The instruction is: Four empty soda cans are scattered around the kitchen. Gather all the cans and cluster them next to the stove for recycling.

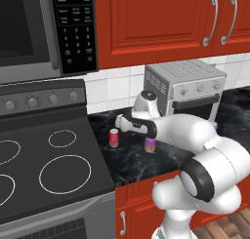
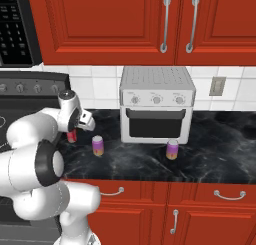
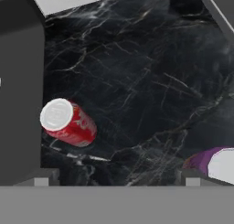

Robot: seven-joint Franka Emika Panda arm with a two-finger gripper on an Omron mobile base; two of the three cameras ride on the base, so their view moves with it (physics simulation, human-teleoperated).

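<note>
Three soda cans stand upright on the black marbled bench. One red can (image 1: 114, 137) sits just beside the stove (image 1: 44, 160), close to the cooktop's right edge; the right base view shows only a sliver of it (image 2: 72, 136) behind the arm. A purple-pink can (image 1: 150, 145) with an orange base band stands a little to its right, partly hidden by the arm in the left base view but fully clear in the right base view (image 2: 98, 145). A second purple-pink can (image 2: 172, 149) stands in front of the toaster oven (image 2: 156, 105), near its right corner.

From above, the hand view gives the red can (image 3: 67, 122) with its silvery top, close against the stove's dark side wall (image 3: 20, 90), and just the edge of the nearest purple-pink can (image 3: 215, 163) at the lower right.

The gripper (image 1: 119, 121) hangs over the bench between these two cans, above them and touching neither. Its fingers (image 3: 41, 179) stand spread wide with nothing between them.

Red cabinets (image 2: 110, 24) hang above, and a black microwave (image 1: 29, 28) sits over the stove.
</note>
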